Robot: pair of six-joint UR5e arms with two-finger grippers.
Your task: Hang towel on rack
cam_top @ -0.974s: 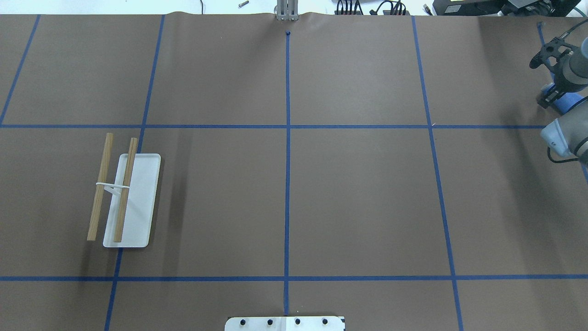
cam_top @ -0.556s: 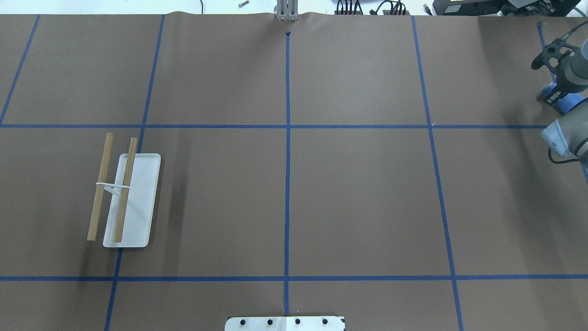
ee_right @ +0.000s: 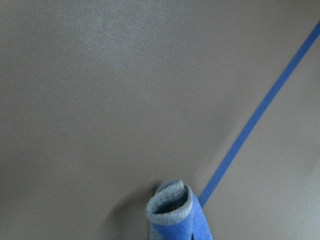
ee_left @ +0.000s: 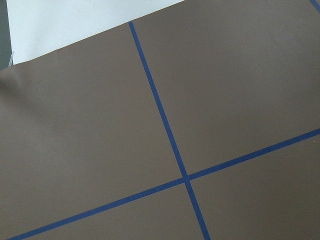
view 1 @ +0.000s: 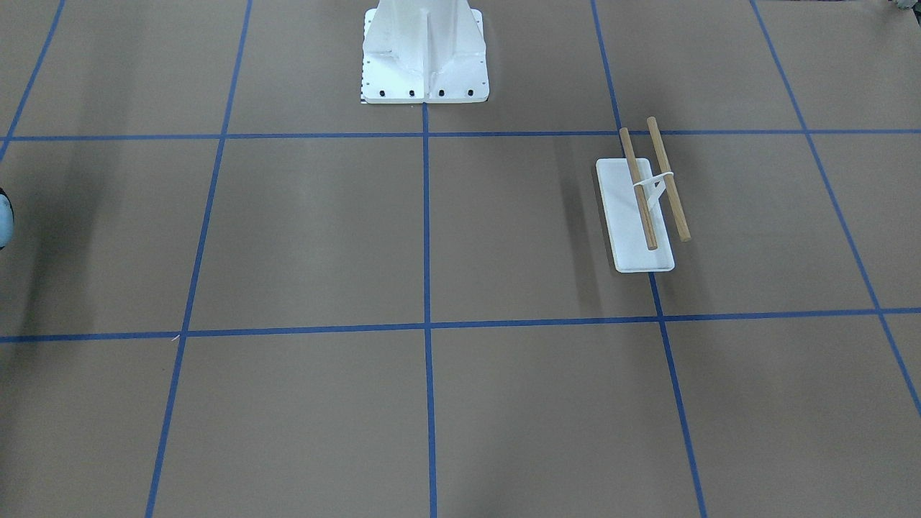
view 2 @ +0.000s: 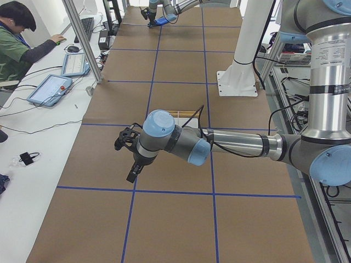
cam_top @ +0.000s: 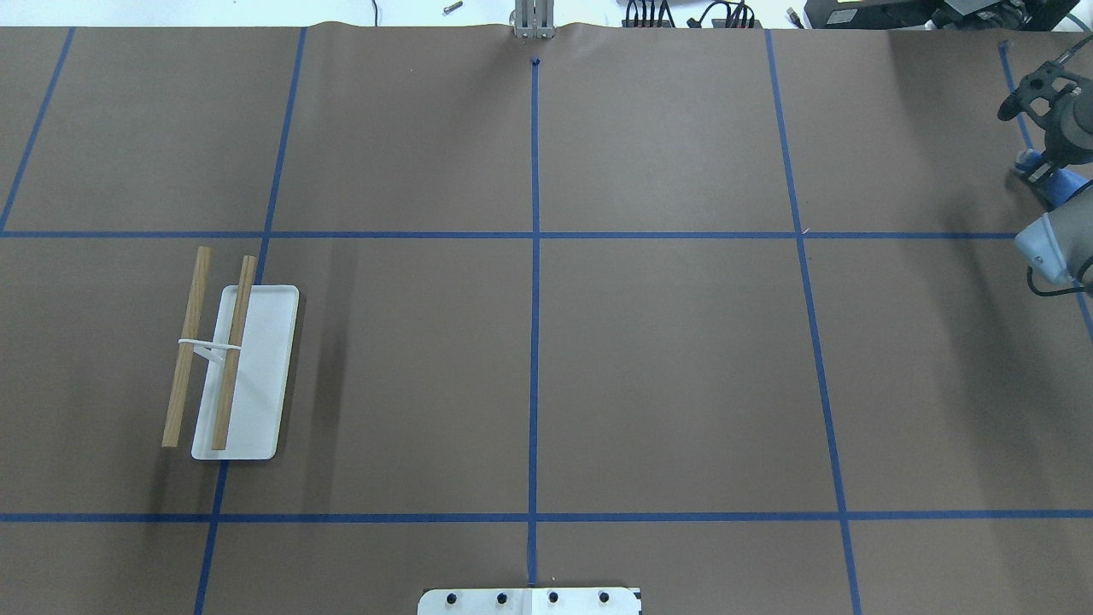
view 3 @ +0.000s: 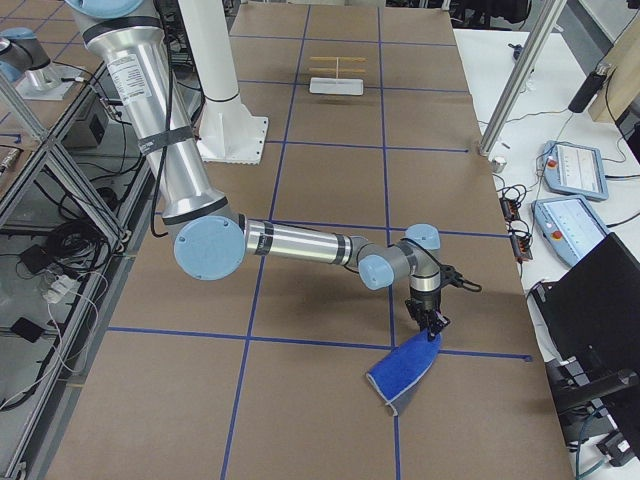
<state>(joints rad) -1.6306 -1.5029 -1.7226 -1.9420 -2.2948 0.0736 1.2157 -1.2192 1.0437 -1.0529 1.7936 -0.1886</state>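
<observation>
The rack (cam_top: 256, 401) stands at the table's left: a flat white base, a white bracket and two wooden dowels (cam_top: 186, 346). It also shows in the front-facing view (view 1: 633, 223) and far off in the exterior right view (view 3: 335, 85). My right gripper (cam_top: 1031, 166) is at the table's far right edge, shut on the blue towel (cam_top: 1069, 184). In the exterior right view the towel (view 3: 405, 368) hangs from the gripper (view 3: 432, 322) with its lower end on the table. My left gripper (view 2: 131, 174) shows only in the exterior left view; I cannot tell whether it is open or shut.
The big white bolted pedestal (view 1: 424, 50) stands at the robot's side, middle. Blue tape lines grid the brown table. An operator (view 2: 16, 38) sits at a side desk with tablets (view 2: 52, 87). The left wrist view shows only table, tape and a white surface beyond the table's edge.
My right gripper has moved a little further toward the table's right edge and away from the robot, carrying the towel. The rack has not moved.
</observation>
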